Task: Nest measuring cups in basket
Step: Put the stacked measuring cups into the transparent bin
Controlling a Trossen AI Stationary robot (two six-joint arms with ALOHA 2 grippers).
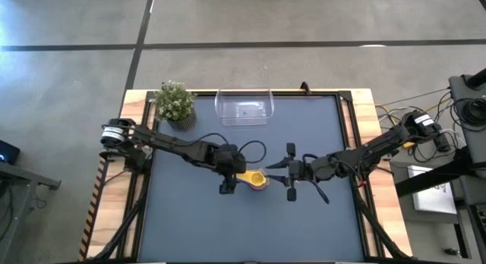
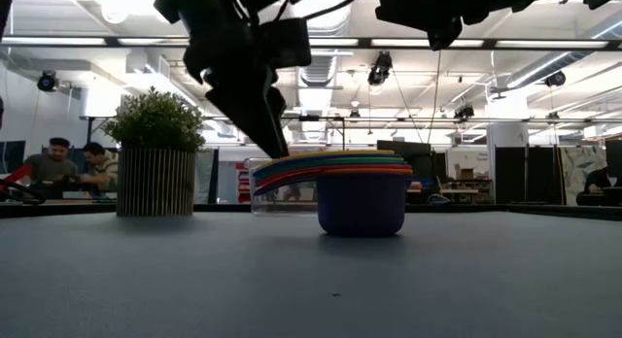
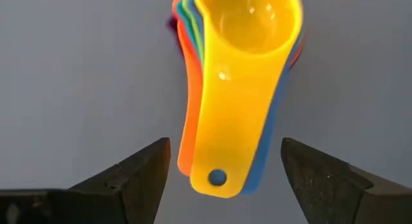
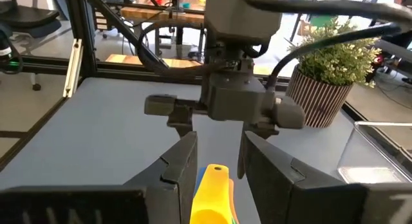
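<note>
The measuring cups sit nested in one stack on the mat at mid-table, yellow on top and the dark blue-purple cup at the bottom. The fanned handles point toward the left arm. My left gripper is open, low over the mat. Its fingers stand on either side of the handle ends with a gap on each side. My right gripper is closing and raised above the stack on its right side. The clear basket rests on the mat at the far edge.
A potted green plant stands at the far left corner, beside the basket. A raised black frame borders the mat. The near half of the mat is bare. People sit in the room beyond the table.
</note>
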